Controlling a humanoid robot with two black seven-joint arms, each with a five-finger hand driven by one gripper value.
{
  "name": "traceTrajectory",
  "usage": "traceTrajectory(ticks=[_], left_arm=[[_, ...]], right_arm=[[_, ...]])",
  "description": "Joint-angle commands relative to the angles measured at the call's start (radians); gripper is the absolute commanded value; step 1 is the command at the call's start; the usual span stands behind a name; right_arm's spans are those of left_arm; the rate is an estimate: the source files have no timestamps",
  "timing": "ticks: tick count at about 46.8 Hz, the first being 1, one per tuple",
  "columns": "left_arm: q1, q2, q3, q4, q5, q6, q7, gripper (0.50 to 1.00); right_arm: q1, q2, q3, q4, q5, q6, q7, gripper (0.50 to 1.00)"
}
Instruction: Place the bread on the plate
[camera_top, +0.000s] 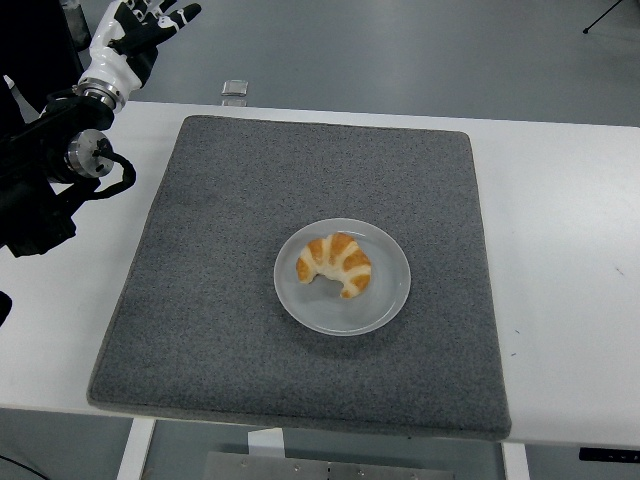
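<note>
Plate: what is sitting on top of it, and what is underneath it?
On the plate lies one croissant-shaped bread, nothing else. The plate rests on the grey mat; the mat under it is hidden. The left hand is far off, empty.

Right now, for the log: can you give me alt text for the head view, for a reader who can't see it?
A croissant-shaped bread lies on a round white plate in the middle of a grey mat on a white table. The robot's left hand is raised at the top left corner, fingers spread and empty, well away from the plate.
</note>
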Motion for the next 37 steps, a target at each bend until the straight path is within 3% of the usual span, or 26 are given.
traceTrajectory(ticks=[1, 11, 26, 37], left_arm=[[0.016, -0.002, -0.048, 0.005, -0.017, 0.006, 0.001, 1.000], [0.038, -0.046, -0.061, 0.014, -0.117, 0.049, 0.075, 1.000], [0.065, -0.115, -0.116, 0.038, -0.181, 0.083, 0.075, 1.000], [0.084, -0.119, -0.160, 0.046, -0.191, 0.090, 0.073, 1.000]], right_arm=[[0.000, 0.000, 0.000, 0.000, 0.000, 0.000, 0.001, 0.954], [0.000, 0.000, 0.000, 0.000, 0.000, 0.000, 0.001, 0.952], [0.000, 0.000, 0.000, 0.000, 0.001, 0.002, -0.001, 0.952], [0.000, 0.000, -0.003, 0.000, 0.000, 0.000, 0.001, 0.952]])
